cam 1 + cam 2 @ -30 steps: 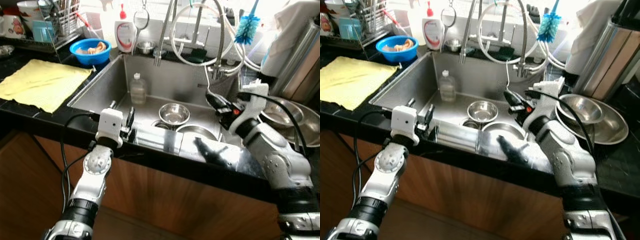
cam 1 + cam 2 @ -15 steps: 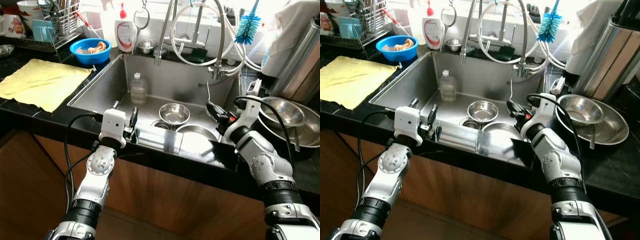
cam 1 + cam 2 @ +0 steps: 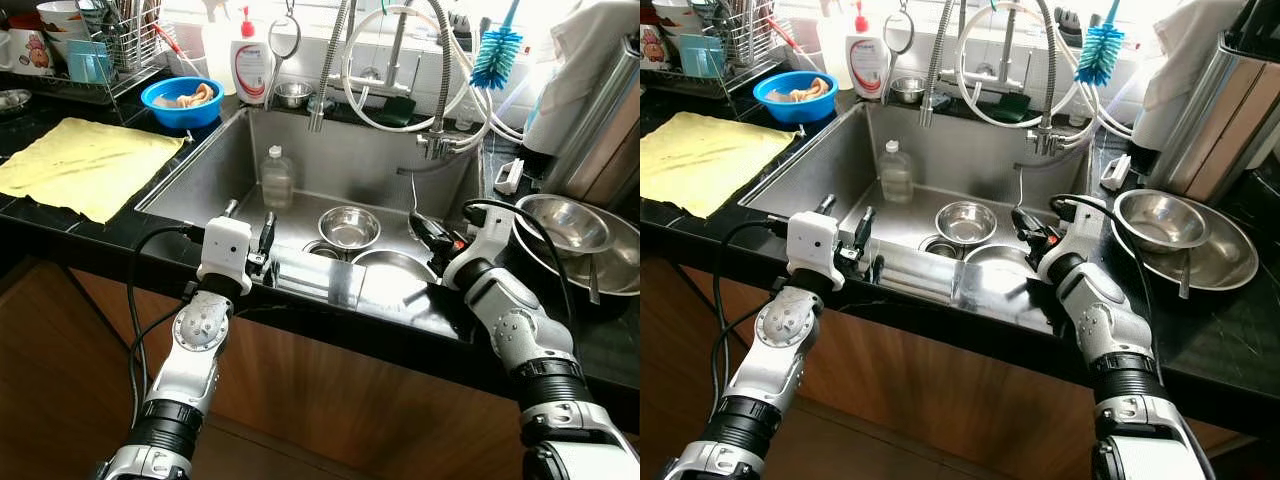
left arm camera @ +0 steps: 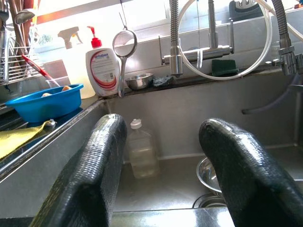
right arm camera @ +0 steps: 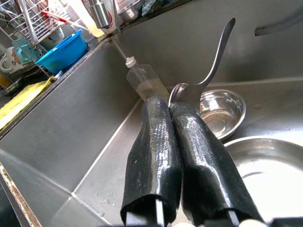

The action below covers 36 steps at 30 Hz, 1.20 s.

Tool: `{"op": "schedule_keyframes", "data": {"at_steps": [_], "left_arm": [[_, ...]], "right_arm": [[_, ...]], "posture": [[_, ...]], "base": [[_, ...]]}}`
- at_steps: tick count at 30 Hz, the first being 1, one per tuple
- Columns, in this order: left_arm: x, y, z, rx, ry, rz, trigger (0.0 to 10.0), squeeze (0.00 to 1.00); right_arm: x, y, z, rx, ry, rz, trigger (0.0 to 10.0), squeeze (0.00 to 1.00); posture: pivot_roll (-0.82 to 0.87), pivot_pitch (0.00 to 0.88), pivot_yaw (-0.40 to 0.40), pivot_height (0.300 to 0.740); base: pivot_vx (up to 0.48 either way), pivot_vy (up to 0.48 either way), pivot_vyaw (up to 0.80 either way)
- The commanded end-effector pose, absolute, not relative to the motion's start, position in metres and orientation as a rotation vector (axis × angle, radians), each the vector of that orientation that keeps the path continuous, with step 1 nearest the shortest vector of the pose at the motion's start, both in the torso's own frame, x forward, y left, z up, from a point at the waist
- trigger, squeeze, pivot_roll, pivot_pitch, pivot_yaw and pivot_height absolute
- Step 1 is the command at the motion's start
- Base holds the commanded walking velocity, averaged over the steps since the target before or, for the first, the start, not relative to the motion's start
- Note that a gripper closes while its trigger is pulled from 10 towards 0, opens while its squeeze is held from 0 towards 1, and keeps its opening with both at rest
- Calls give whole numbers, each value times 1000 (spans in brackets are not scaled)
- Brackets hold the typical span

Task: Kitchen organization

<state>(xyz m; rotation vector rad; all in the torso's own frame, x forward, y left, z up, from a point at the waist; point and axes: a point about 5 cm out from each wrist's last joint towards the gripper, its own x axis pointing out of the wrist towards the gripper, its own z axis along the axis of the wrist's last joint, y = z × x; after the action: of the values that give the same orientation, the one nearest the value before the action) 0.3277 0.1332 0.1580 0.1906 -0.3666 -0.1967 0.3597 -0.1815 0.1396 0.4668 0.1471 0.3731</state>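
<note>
My right gripper (image 3: 424,231) hangs over the right side of the sink (image 3: 215,165), shut on a metal spoon (image 5: 215,61). The spoon's bowl is pinched between the fingertips (image 5: 156,123) and its handle sticks out beyond them. Below it in the basin lie a small steel bowl (image 3: 348,226) and a wider steel dish (image 3: 395,265). A clear plastic bottle (image 3: 276,177) stands at the sink's back left. My left gripper (image 3: 247,218) rests at the sink's front edge, open with nothing between its fingers (image 4: 99,156).
Stacked steel bowls (image 3: 565,225) sit on the right counter. A yellow cloth (image 3: 85,165), a blue bowl (image 3: 180,100), a soap bottle (image 3: 250,65) and a dish rack (image 3: 120,40) are on the left. Tap hoses (image 3: 400,60) and a blue brush (image 3: 495,45) hang behind the sink.
My right arm has drawn down and in from the right counter side, bringing the spoon lower over the basin. The left gripper has shifted only slightly.
</note>
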Motion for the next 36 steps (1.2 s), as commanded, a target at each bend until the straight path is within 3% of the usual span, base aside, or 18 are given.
{"op": "schedule_keyframes", "data": {"at_steps": [1, 2, 3, 4, 5, 16, 17, 18, 19, 21, 27, 30, 36], "left_arm": [[327, 135, 158, 196, -359, -193, 10000, 0], [327, 135, 158, 196, -359, -192, 10000, 0], [327, 135, 158, 196, -358, -192, 10000, 0], [327, 135, 158, 196, -357, -192, 10000, 0], [327, 135, 158, 196, -357, -192, 10000, 0], [327, 137, 157, 200, -351, -187, 10000, 0], [327, 137, 157, 200, -351, -186, 10000, 0], [327, 137, 157, 200, -351, -186, 10000, 0], [327, 137, 157, 201, -350, -186, 10000, 0], [326, 137, 157, 202, -349, -188, 10000, 0], [327, 140, 157, 206, -350, -183, 10000, 0], [327, 141, 157, 213, -347, -185, 10000, 0], [328, 140, 158, 216, -349, -199, 10000, 0]], "right_arm": [[362, -181, 142, 470, 139, 377, 10000, 0], [363, -181, 143, 466, 136, 378, 10000, 494], [363, -181, 144, 460, 133, 380, 10000, 494], [363, -181, 144, 458, 131, 383, 10000, 780], [362, -181, 145, 457, 130, 387, 10000, 1000], [362, -179, 157, 404, 64, 371, 10000, 1000], [363, -182, 162, 309, 40, 316, 10000, 859], [363, -183, 165, 236, 21, 298, 10000, 122], [362, -182, 168, 173, 1, 294, 10000, 0], [358, -178, 181, 115, -70, 285, 10000, 0], [329, -198, 223, -160, -311, 6, 10000, 0], [305, -222, 228, -239, -338, -157, 10000, 0], [266, -243, 223, -315, -326, -261, 10000, 0]], "posture": [[44, 0, -57, 740], [43, 0, -56, 740], [43, 0, -56, 740], [42, 0, -57, 740], [42, 0, -56, 740], [37, 0, -53, 740], [38, 0, -51, 740], [38, 0, -51, 740], [35, 0, -50, 740], [36, 0, -51, 740], [36, 0, -48, 740], [29, 0, -43, 740], [18, 0, -35, 740]], "base": [[0, 0, 0], [0, 0, 0], [0, 0, 0], [0, 0, 0], [0, 0, 0], [0, 0, 0], [0, 0, 0], [0, 0, 0], [0, 0, 0], [0, 0, 0], [0, 0, 0], [0, 0, 0], [0, 0, 0]]}}
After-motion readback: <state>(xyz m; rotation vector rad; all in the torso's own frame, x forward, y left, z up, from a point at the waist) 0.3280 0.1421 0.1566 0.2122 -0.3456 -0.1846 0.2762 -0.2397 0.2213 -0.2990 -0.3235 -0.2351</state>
